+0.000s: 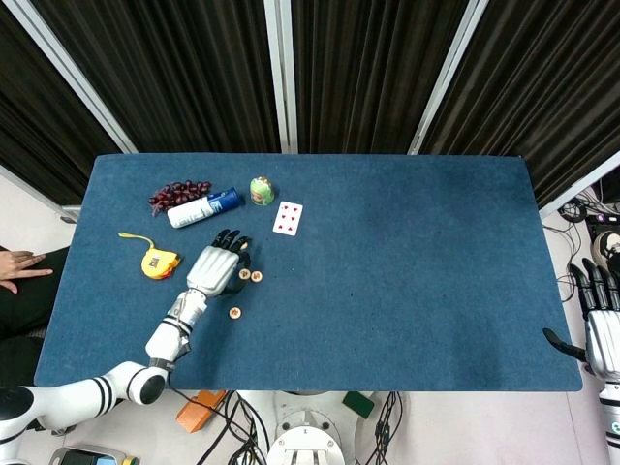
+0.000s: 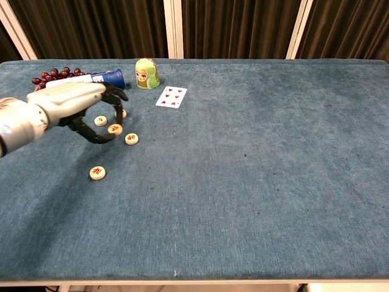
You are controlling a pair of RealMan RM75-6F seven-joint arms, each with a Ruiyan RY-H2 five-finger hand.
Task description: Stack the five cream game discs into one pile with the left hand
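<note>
Left hand (image 2: 76,103) hovering over cream discs (image 2: 115,129) on blue table (image 2: 255,182), fingers curled apart, holding one disc between fingertips. One disc (image 2: 97,173) lying apart, nearer robot. Right hand (image 1: 601,315) hanging off table edge, fingers spread.

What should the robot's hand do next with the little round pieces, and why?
Probably set the cream disc held in the left hand on top of a nearby disc. The other four discs still lie separately on the blue table, none stacked, and one disc sits apart, nearer the robot.
</note>
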